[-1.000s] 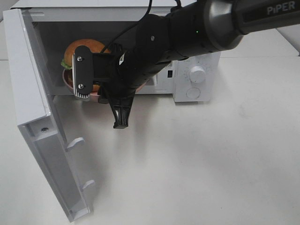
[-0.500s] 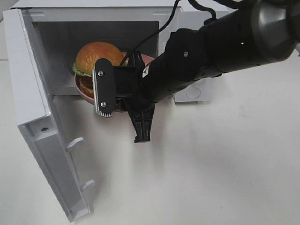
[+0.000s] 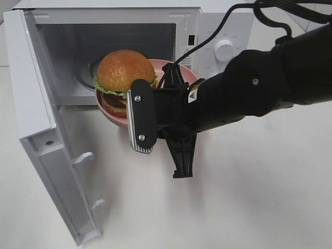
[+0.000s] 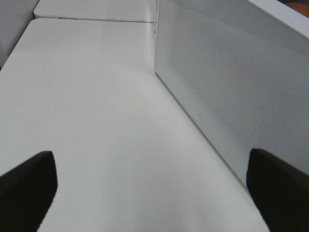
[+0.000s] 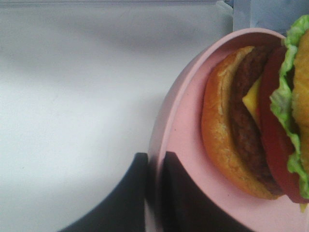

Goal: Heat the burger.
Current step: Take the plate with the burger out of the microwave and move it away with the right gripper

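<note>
The burger (image 3: 124, 78), with its golden bun, green lettuce, tomato, cheese and dark patty, sits on a pink plate (image 3: 116, 118) held in the air just outside the open microwave (image 3: 218, 31). My right gripper (image 3: 167, 83) is shut on the plate's right rim. The right wrist view shows its dark fingers (image 5: 181, 203) pinching the pink plate (image 5: 183, 135) next to the burger (image 5: 260, 121). My left gripper (image 4: 149, 193) appears only in the left wrist view. It is wide open, holds nothing, and hovers over the white table beside the microwave door's outer face (image 4: 231, 96).
The microwave door (image 3: 36, 119) swings out to the left toward the table's front. The cavity (image 3: 104, 46) behind the plate stands open, with its glass turntable (image 3: 85, 78) showing. The knobs (image 3: 224, 49) are on the right panel. White table (image 3: 249, 197) lies in front.
The right gripper has drawn the plate and burger out of the microwave cavity, forward and to the right. The left gripper has stayed open.
</note>
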Robot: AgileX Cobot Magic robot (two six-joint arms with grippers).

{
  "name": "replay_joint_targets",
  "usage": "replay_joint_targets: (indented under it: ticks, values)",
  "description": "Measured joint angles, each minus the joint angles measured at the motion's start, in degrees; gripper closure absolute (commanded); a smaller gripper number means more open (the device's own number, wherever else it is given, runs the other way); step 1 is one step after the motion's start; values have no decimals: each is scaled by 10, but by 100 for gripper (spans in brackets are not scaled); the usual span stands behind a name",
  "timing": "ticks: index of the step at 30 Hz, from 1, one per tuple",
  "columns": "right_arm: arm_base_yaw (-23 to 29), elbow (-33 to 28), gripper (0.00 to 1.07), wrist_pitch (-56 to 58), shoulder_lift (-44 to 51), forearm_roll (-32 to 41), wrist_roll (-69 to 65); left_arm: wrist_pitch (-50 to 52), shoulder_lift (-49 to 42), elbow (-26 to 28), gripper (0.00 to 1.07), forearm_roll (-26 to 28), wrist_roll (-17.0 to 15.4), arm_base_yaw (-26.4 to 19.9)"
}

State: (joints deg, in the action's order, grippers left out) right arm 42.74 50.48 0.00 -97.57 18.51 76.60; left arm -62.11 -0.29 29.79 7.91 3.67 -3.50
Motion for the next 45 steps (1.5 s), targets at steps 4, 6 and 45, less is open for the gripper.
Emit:
replay_joint_targets:
  ticks: [4,6,45]
  values:
    - [1,-22,107,-9,22,2,0,0,0,0,7,0,0,0]
    - [5,-40,107,-18,36,2,0,0,0,0,7,0,0,0]
    - [54,-309,107,-16,343,5,-18,0,0,0,7,0,0,0]
